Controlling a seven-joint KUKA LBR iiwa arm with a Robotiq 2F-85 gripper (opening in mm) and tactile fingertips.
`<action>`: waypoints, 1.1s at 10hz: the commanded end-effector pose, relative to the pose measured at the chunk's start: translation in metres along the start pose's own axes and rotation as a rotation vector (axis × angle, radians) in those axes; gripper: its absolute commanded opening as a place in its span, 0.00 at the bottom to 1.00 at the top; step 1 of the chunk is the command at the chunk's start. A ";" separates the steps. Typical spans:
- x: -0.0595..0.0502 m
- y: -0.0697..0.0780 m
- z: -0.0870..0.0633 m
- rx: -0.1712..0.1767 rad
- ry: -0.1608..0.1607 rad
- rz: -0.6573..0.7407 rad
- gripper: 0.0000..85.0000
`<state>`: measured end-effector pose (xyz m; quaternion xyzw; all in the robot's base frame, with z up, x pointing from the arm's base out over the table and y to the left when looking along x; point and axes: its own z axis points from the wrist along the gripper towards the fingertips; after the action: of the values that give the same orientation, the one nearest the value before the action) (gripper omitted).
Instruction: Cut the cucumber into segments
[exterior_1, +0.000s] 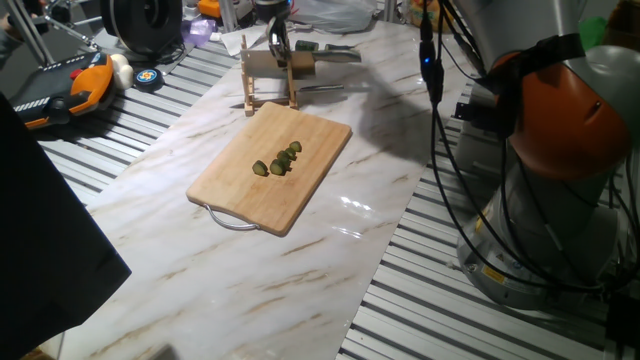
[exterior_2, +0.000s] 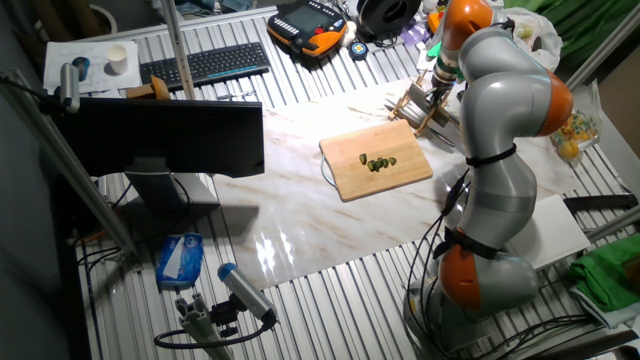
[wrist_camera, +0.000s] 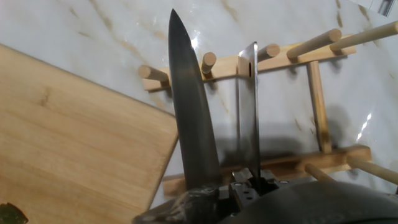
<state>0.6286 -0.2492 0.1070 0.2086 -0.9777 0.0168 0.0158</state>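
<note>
Several small dark green cucumber segments (exterior_1: 278, 162) (exterior_2: 378, 162) lie in a loose cluster on the middle of the wooden board (exterior_1: 230, 185) (exterior_2: 350, 178). More cucumber lies behind the knife rack. One segment (wrist_camera: 11, 214) peeks in at the bottom left corner of the hand view, on the board (wrist_camera: 74, 155). My gripper (exterior_1: 279, 45) (exterior_2: 437, 75) (wrist_camera: 245, 186) hangs over the wooden knife rack (exterior_1: 265, 85) (wrist_camera: 311, 59) behind the board. It is shut on a cleaver, whose blade stands edge-on in the rack. My fingers show at the bottom of the hand view.
A second, dark blade points out across the rack. Behind the rack lie larger pieces of cucumber. An orange and black pendant (exterior_1: 60, 90) sits far left. My arm's base (exterior_1: 560, 180) is on the right, and a monitor (exterior_2: 165, 140) and keyboard (exterior_2: 205, 65) are beyond the table.
</note>
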 end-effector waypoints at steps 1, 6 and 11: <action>0.000 0.000 0.001 -0.002 -0.001 0.001 0.01; 0.000 -0.001 0.003 -0.009 -0.002 0.012 0.02; 0.000 0.000 0.003 -0.003 -0.003 0.020 0.18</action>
<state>0.6285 -0.2495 0.1038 0.1988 -0.9798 0.0152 0.0146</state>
